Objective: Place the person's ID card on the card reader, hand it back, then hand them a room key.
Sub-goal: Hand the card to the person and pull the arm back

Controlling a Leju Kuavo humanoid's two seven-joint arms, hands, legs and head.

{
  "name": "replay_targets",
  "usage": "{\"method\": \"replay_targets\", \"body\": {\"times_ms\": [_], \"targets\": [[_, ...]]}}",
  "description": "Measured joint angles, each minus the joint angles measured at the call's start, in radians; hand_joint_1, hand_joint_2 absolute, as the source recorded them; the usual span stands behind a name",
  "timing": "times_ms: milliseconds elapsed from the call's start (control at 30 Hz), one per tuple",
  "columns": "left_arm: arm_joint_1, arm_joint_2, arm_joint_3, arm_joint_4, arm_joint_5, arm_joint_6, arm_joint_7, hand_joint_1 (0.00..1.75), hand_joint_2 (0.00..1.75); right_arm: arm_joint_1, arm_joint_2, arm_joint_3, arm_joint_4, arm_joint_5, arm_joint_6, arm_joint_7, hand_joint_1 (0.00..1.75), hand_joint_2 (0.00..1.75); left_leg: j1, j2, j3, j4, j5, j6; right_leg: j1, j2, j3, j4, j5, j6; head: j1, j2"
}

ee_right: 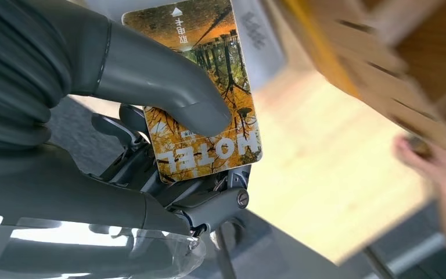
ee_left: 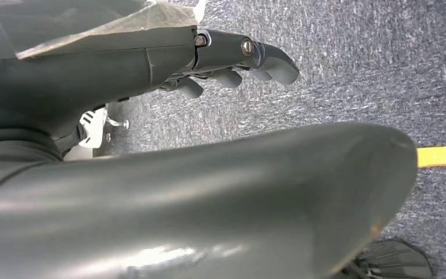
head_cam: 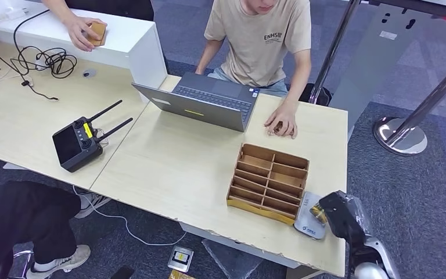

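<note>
1. Head view. The right hand (head_cam: pixel 338 214) sits over the near right corner of the table (head_cam: pixel 180 168), just beside the card reader (head_cam: pixel 312 220), a grey pad lying against the near end of the cardboard organiser (head_cam: pixel 269 182). Something yellowish shows at the fingertips, over the reader's edge. The person (head_cam: pixel 261 40) sits across the table behind a laptop (head_cam: pixel 206 102), with one hand (head_cam: pixel 281 121) resting flat on the tabletop beyond the organiser. A black controller with two antennas (head_cam: pixel 81 141) lies on the left part of the table. Another person's hand (head_cam: pixel 84 30) rests on the white counter at the far left.

2. Left wrist view. The left hand (ee_left: pixel 232 64) hangs over grey carpet, fingers loosely spread and slightly bent, holding nothing.

3. Right wrist view. The thumb presses a hotel card (ee_right: pixel 206 87), printed with autumn trees and the word HOTEL, against the fingers (ee_right: pixel 133 145) behind it, so the grip is firm. The organiser's edge and a blurred hand of the person (ee_right: pixel 441 186) lie beyond.

4. Judgement on progress. The printing marks the held card as the room key, not an ID, so the ID steps appear finished, though no ID card can be made out to confirm it. Remaining: carry the key across the table to the person's hand and release it.
</note>
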Motion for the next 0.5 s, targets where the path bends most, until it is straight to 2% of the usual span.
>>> {"method": "replay_targets", "body": {"times_ms": [500], "targets": [[0.000, 0.001, 0.000, 0.001, -0.001, -0.002, 0.000, 0.00, 0.00, 0.025, -0.046, -0.085, -0.252, 0.022, 0.021, 0.001, 1.75, 1.75, 0.000, 0.000, -0.003, 0.000, 0.000, 0.000, 0.000, 0.000, -0.003, 0.000, 0.000, 0.000, 0.000, 0.000]]}}
